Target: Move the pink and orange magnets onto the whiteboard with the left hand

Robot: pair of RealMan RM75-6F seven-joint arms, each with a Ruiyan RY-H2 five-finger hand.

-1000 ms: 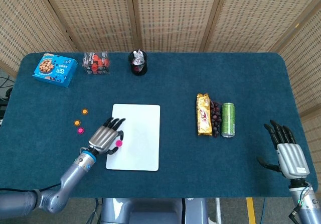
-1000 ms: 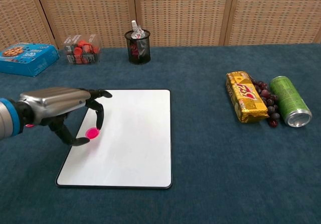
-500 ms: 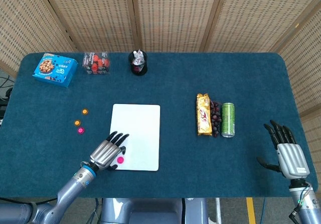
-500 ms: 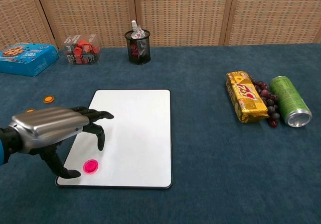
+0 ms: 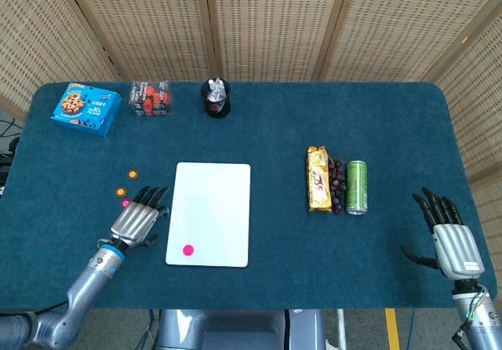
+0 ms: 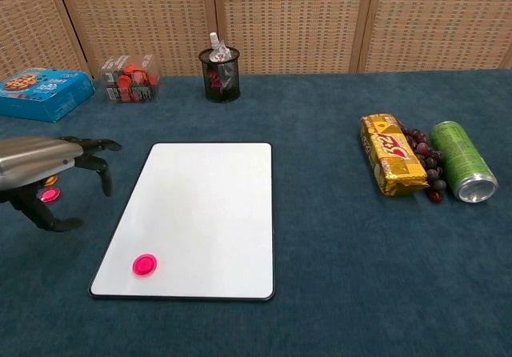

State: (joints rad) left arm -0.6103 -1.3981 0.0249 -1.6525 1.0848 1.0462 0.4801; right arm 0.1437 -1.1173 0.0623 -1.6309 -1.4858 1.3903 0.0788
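The whiteboard (image 5: 216,201) (image 6: 208,205) lies flat at mid-table. One pink magnet (image 5: 187,249) (image 6: 145,264) rests on its near left corner. My left hand (image 5: 135,223) (image 6: 36,165) hovers just left of the board, open and holding nothing. Its knuckles are beside a second pink magnet (image 5: 125,203) (image 6: 50,194) on the cloth. Two orange magnets (image 5: 121,192) (image 5: 132,174) lie a little beyond it; the chest view shows one orange magnet (image 6: 50,181) partly behind the hand. My right hand (image 5: 451,240) hovers at the near right, fingers spread and empty.
A blue cookie box (image 5: 86,107), a clear box of red items (image 5: 150,98) and a black mesh cup (image 5: 216,99) line the far edge. Right of the board lie a gold snack pack (image 5: 318,179), grapes (image 5: 336,184) and a green can (image 5: 357,187).
My left hand slid the pink magnet down to the board's near left corner, let it go, and moved left off the board toward the loose magnets. The right hand stayed still.
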